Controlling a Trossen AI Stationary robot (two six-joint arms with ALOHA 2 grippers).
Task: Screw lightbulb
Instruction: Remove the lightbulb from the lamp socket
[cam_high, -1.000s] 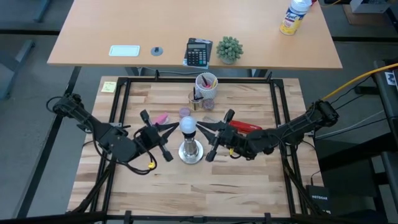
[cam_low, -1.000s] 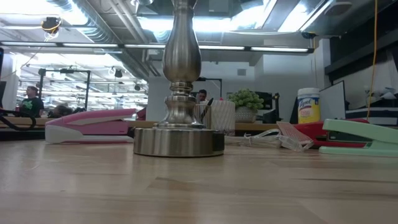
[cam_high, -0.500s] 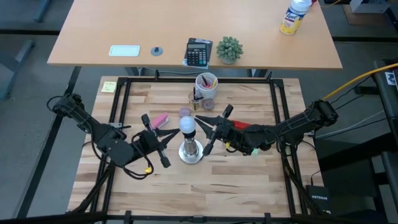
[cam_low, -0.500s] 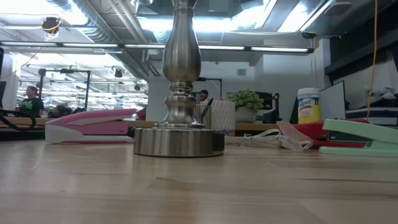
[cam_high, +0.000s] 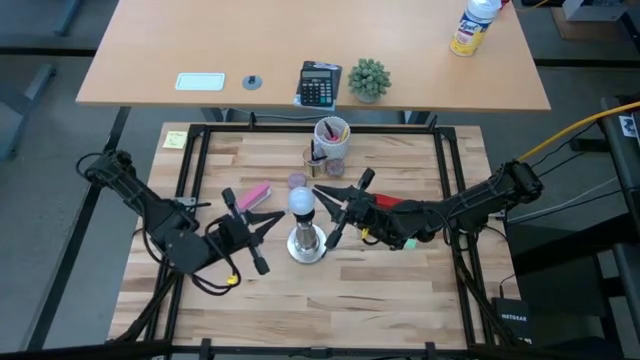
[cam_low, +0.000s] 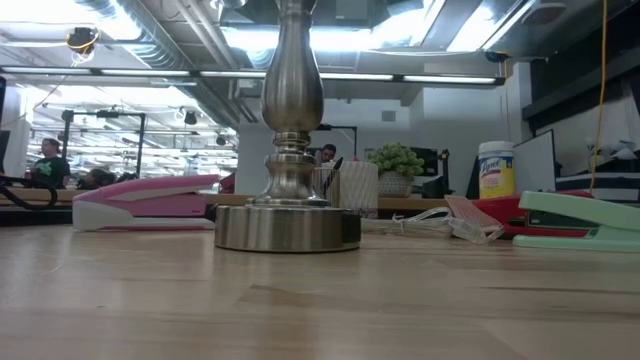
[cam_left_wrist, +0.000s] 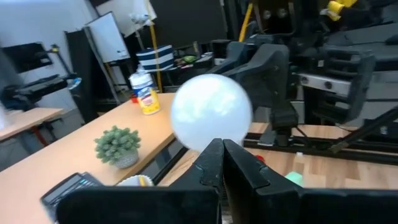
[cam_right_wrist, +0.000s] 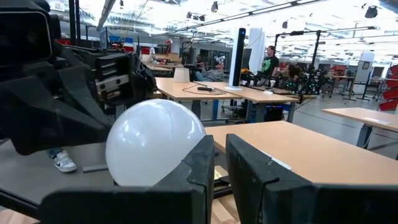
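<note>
The white frosted lightbulb (cam_high: 303, 201) sits upright in the top of the silver metal stand (cam_high: 306, 243), whose round base (cam_low: 288, 228) rests on the table's middle. My left gripper (cam_high: 281, 217) is shut, a little off the bulb's left side; the bulb (cam_left_wrist: 211, 112) shows just beyond its fingertips. My right gripper (cam_high: 317, 191) is slightly open, its tips at the bulb's far right side; in the right wrist view the bulb (cam_right_wrist: 152, 146) shows beside one finger (cam_right_wrist: 200, 163). My right gripper comes level from the table's right, its slightly open fingertips right by the bulb's far right side (cam_high: 312, 195). I cannot tell whether they touch the bulb.
A pink stapler (cam_high: 257, 193) and a small purple cap (cam_high: 297, 180) lie left of and behind the stand. A red stapler (cam_high: 395, 203) and a green stapler (cam_low: 580, 220) lie under the right arm. A cup of pens (cam_high: 331, 135) stands at the far edge.
My left gripper has drawn back a little from the stand, toward the table's near left. My right gripper has shifted slightly toward the far edge and then held still. The bulb and stand have not moved.
</note>
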